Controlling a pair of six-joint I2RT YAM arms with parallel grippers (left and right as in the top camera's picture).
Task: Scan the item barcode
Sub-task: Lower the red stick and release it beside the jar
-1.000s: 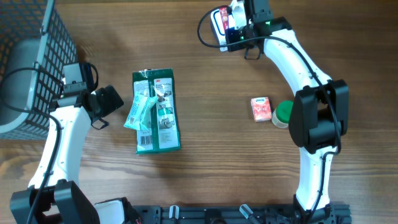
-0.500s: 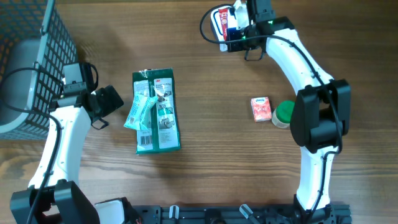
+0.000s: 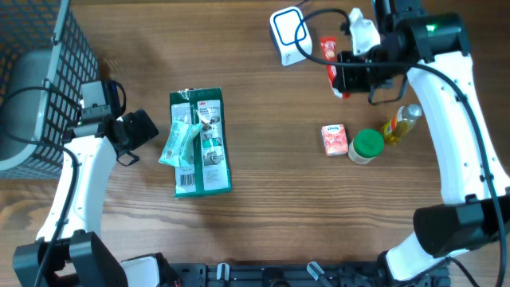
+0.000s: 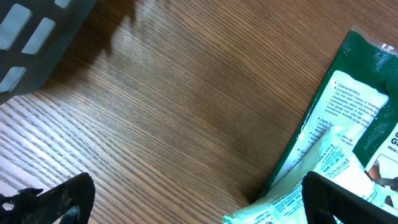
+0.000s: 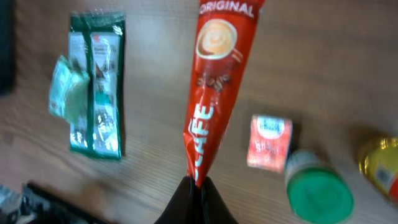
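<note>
Coffee sachet (image 5: 217, 93) pinched by tail end in right gripper (image 5: 198, 186), held near scanner (image 3: 287, 32). Cannot tell whether barcode has been read. Left gripper (image 3: 135, 131) wide, empty, beside green packet (image 3: 201, 143).

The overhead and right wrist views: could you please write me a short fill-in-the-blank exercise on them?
The right gripper is shut on a sachet coloured ___. The jar beside the small box has a ___ lid. The left gripper holds nothing, its jaws ___.
Missing words: red; green; open.
</note>
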